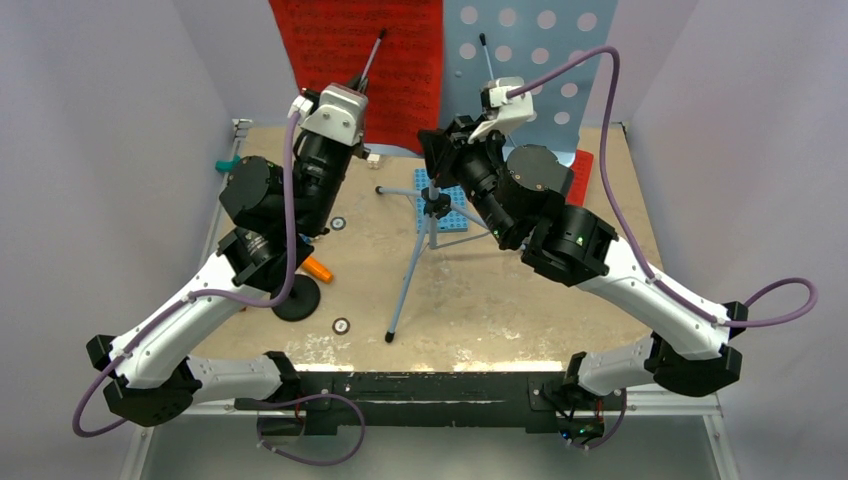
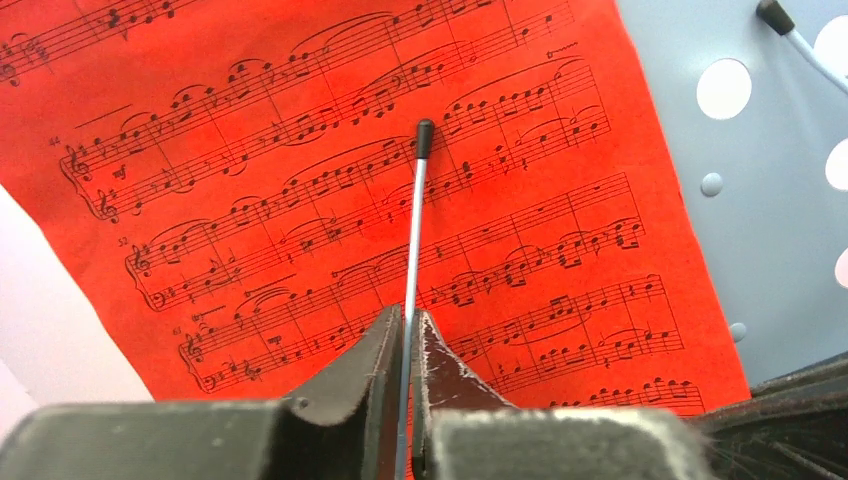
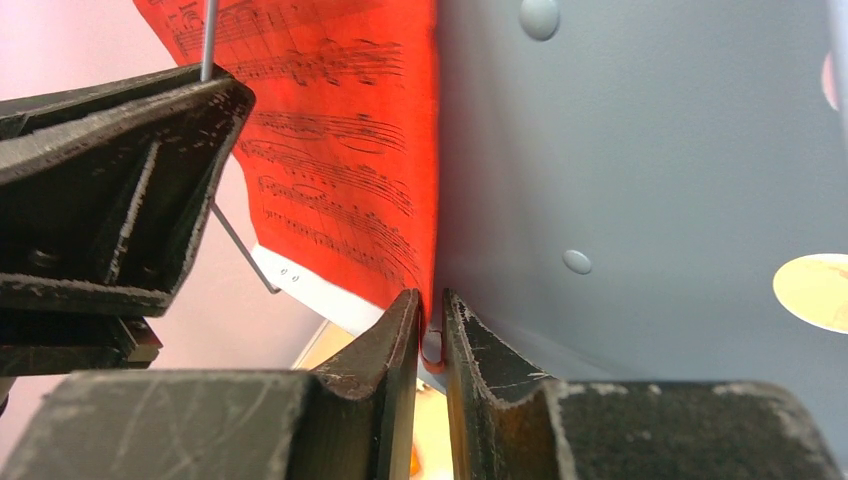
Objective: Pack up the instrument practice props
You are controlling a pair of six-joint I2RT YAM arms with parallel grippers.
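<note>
Nearest, at the front left of the desk (image 1: 500, 300): orange toy microphone (image 1: 319, 269) on its black round base, partly hidden under the left arm. Just right of it, grey tripod legs (image 1: 411, 275) of the music stand (image 1: 522, 38), spread over the middle of the desk, hub seen over a blue studded plate (image 1: 452, 214). Farther back and raised: left hand (image 2: 408, 325), pressed together on a thin wire arm (image 2: 416, 230) with a black tip, pinched low on its length, tip lying against the red sheet music (image 2: 300, 150). Close beside it, right hand (image 3: 430, 305), fingers nearly together, pinching the music stand's lower edge just where the red page meets the pale-blue panel. Farthest: that perforated panel, upright at the back, red page over its left part, a second black-tipped wire arm across its bare right part.
</note>
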